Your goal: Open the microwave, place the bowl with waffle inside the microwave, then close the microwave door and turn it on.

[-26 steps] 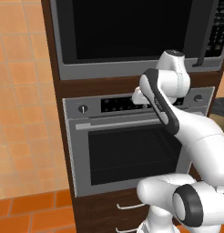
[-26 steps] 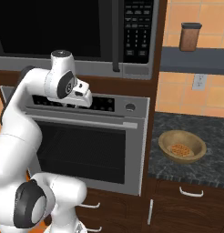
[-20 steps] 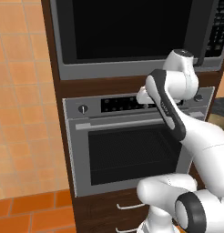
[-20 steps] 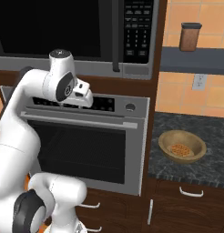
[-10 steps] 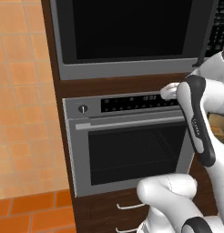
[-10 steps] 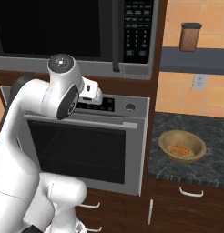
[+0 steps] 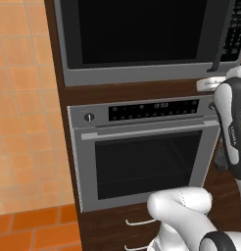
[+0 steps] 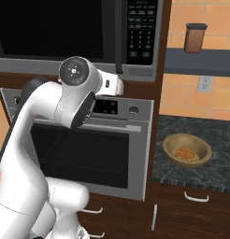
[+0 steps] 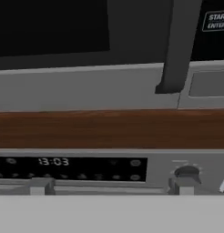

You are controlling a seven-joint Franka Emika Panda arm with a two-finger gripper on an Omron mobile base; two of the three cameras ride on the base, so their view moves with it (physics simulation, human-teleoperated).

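The microwave (image 8: 65,32) fills the top of the cabinet, and its dark glass microwave door (image 7: 142,29) is shut. The slim vertical handle (image 8: 119,37) stands beside the black keypad (image 8: 140,28). My gripper (image 9: 111,186) is open with nothing between the fingertips (image 9: 41,185). It hovers just below the handle's lower end (image 9: 177,45), level with the wood strip under the microwave. The white hand (image 8: 113,85) faces the cabinet front. The tan bowl (image 8: 187,150) with the waffle (image 8: 185,153) sits on the dark counter to the right, far from the gripper.
A steel oven (image 7: 142,157) with a clock panel, round knobs (image 9: 186,172) and a horizontal bar handle sits directly under the microwave. A brown jar (image 8: 195,37) stands on a shelf above the speckled counter (image 8: 215,172). Drawers with handles lie below.
The arm has swung right across the oven's panel, carrying the hand from the panel's middle to just below the microwave handle. Bowl and door have not moved.
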